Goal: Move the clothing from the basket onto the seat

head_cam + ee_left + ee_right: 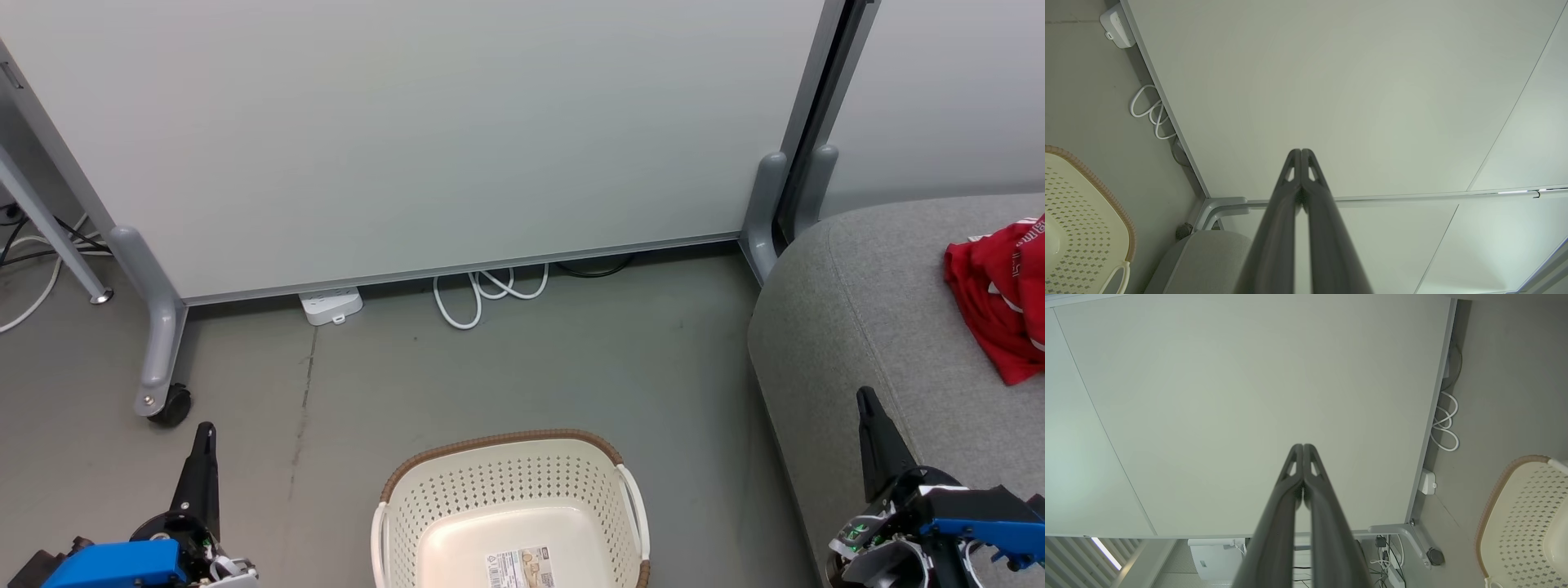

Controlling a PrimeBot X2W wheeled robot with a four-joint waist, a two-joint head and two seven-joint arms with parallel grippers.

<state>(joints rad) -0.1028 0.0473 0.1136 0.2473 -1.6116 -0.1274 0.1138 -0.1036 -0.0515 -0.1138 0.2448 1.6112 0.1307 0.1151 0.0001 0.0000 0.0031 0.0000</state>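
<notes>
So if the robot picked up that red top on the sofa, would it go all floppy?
Probably floppy: the red clothing lies crumpled in folds on the grey seat, so it would likely droop from wherever it's pinched. It looks like thin fabric, so probably light. Being soft, it shouldn't roll or break.

One basket (498, 482), one seat (857, 318), one clothing pile (992, 286), two grippers (207, 428) (863, 394), one power strip (331, 305)

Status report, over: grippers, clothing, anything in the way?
Left gripper shut, empty. Right gripper shut, empty. Clothing on seat; basket base bare. Nothing seen in the way.
</notes>
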